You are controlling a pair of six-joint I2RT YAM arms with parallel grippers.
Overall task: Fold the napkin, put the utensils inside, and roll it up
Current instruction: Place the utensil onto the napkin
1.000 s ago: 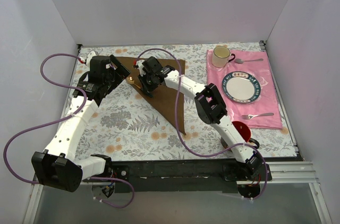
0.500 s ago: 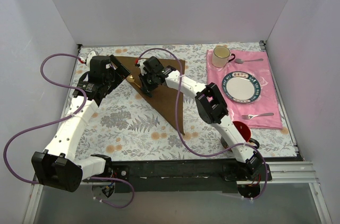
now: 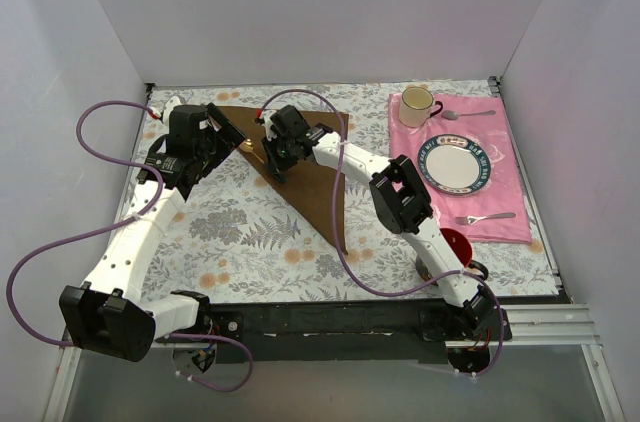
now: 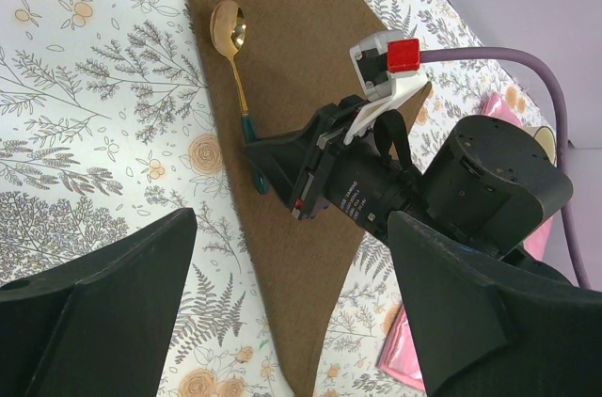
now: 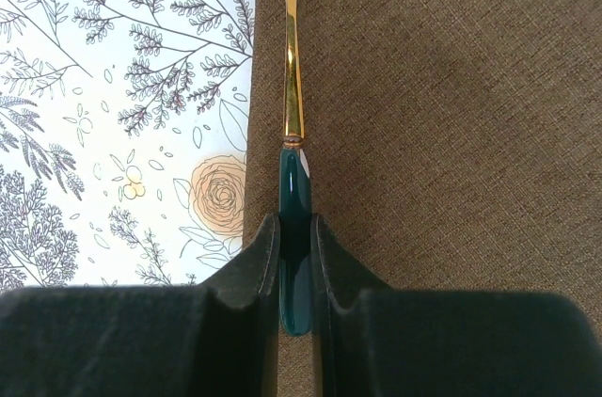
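- The napkin (image 3: 320, 192) lies on the flowered worktop (image 3: 250, 232) already folded to a triangle. One long edge runs from its far-left corner down toward the near side.
- The spoon (image 5: 293, 124) sits just inside that left edge, over the cloth and not the worktop. Its stem runs almost parallel to the border.
- The right pincer (image 5: 294, 228) is clamped on the dark blue-green handle, one finger on each side. The gold stem and bowl stick straight out ahead of the fingers, so the spoon's long axis is in line with the pincer's reach, bowl farthest from it.
- I cannot tell whether the spoon rests on the cloth or hangs just above it; the wrist view shows them very close.
- The left pincer (image 4: 292, 223) is spread wide and holds nothing. It hovers above the napkin's left part, looking down on the spoon (image 4: 237, 68) and the right arm's wrist.
- In my judgement the step in hand is placing the utensil inside the fold, with the rolling to follow.
- The relation that counts is the spoon against the napkin's edge. To roll cleanly, the spoon should lie along the edge the roll starts from, fully on the cloth.
- The right arm already has the spoon; the left is the nearer one to the far-left corner of the cloth.
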